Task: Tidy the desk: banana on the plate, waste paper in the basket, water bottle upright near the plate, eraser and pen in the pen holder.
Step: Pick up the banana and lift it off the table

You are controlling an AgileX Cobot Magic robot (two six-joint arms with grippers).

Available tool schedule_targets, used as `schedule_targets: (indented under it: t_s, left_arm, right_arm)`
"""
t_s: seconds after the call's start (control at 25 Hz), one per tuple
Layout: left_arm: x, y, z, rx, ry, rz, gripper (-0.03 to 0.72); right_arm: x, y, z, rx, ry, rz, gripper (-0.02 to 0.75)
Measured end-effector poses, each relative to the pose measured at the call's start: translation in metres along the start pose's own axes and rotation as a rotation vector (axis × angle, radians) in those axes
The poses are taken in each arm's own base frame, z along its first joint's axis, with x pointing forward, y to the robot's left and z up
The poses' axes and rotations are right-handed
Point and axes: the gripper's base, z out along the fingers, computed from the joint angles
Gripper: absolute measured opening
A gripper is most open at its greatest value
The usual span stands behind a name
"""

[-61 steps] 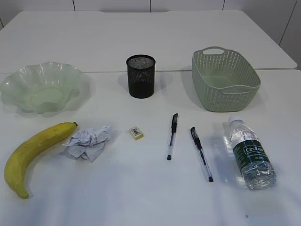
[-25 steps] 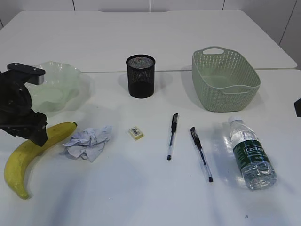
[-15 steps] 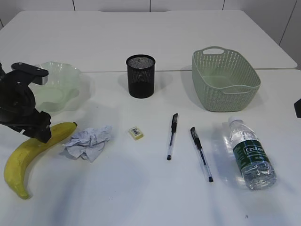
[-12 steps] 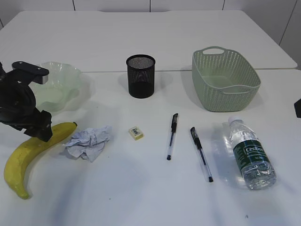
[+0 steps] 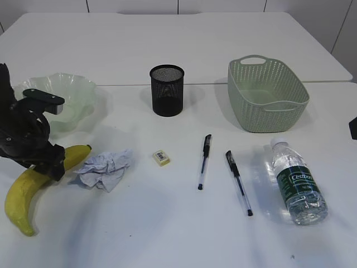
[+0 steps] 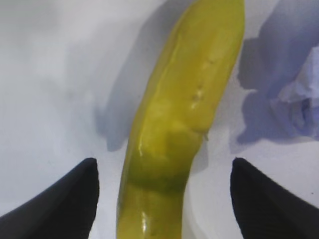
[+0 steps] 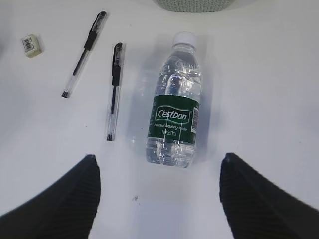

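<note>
A yellow banana lies at the front left. My left gripper is open and low over its upper part, one finger on each side of the banana in the left wrist view. Crumpled waste paper lies just right of it. A pale green wavy plate stands behind. An eraser, two pens and a water bottle lying on its side are spread to the right. My right gripper is open and empty, off to the right of the bottle.
A black mesh pen holder stands at the back middle and a green woven basket at the back right. A dark part of the right arm shows at the right edge.
My left arm came in from the left and has lowered over the banana's upper part, fingers still open. The objects have not moved.
</note>
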Motion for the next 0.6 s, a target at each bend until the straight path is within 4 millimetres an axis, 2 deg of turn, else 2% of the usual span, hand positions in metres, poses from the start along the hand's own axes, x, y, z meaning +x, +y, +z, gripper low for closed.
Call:
schedule_targets:
  t_s: [0.32, 0.6]
  left_arm:
    - [-0.0005, 0.0001, 0.0020, -0.001, -0.004, 0.000, 0.584]
    - [0.0003, 0.0000, 0.0059, 0.001, 0.007, 0.000, 0.486]
  right_arm:
    - [0.0000, 0.0000, 0.0000, 0.000, 0.000, 0.000, 0.552]
    - [-0.0001, -0.0001, 0.0004, 0.000, 0.002, -0.004, 0.552]
